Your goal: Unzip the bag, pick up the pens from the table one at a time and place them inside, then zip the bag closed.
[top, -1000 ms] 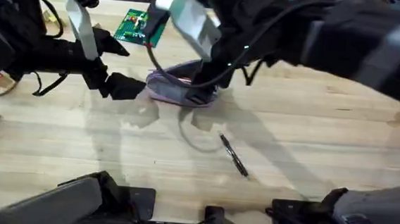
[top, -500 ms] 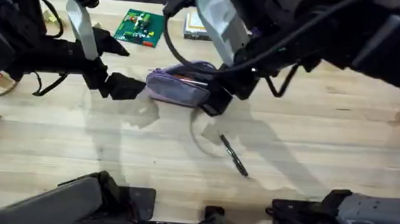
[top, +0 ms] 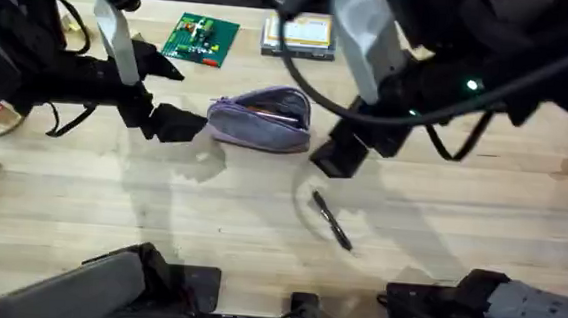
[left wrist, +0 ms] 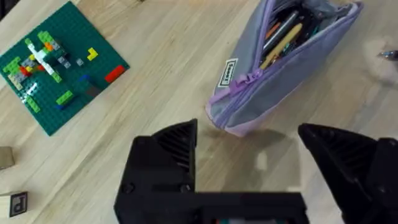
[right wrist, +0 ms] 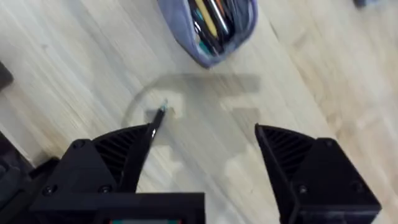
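The bag [top: 262,118] lies unzipped in the upper middle of the overhead frame, coloured pens showing in its mouth, while the black pen [top: 332,221] rests on the table [top: 159,230] just below centre. The right gripper [top: 336,161] hangs with fingers apart between bag and pen, and the left gripper [top: 171,123] waits open beside the bag's left end, probably not touching. To pick cleanly, the right gripper should drop over the pen's middle, jaws straddling it crosswise.

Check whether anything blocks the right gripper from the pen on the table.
Nothing visible does. The right gripper hangs open just above the black pen, with bare table between them. The open pouch lies off to the side.
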You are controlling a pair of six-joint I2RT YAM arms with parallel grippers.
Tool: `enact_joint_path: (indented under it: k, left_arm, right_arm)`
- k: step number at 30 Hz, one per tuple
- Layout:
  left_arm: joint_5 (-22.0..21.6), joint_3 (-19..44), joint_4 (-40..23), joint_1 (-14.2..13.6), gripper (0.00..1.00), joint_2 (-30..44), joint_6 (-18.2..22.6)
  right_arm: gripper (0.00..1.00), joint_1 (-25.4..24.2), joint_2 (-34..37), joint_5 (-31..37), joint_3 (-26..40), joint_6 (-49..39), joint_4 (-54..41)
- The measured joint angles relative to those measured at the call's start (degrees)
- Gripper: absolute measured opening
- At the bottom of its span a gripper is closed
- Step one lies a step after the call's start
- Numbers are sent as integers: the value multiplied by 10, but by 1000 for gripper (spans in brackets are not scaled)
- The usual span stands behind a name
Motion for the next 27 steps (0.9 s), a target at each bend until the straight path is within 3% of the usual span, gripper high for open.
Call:
enact_joint_path:
  k: [7, 11, 17, 22, 27]
  left_arm:
    - [0, 0, -1, 0, 993, 0, 0]
    - [0, 0, -1, 0, 993, 0, 0]
    - [0, 0, 6, 0, 993, 0, 0]
    - [0, 0, 6, 0, 993, 0, 0]
    - [0, 0, 6, 0, 993, 0, 0]
  right_arm:
    - [998, -34, -58, 7, -72, 20, 9]
    - [998, -36, -92, 22, -157, 100, 55]
    - [998, 80, -92, 52, -284, 243, 169]
    - [998, 121, -91, 70, -321, 271, 222]
    - [998, 129, -59, 78, -330, 285, 241]
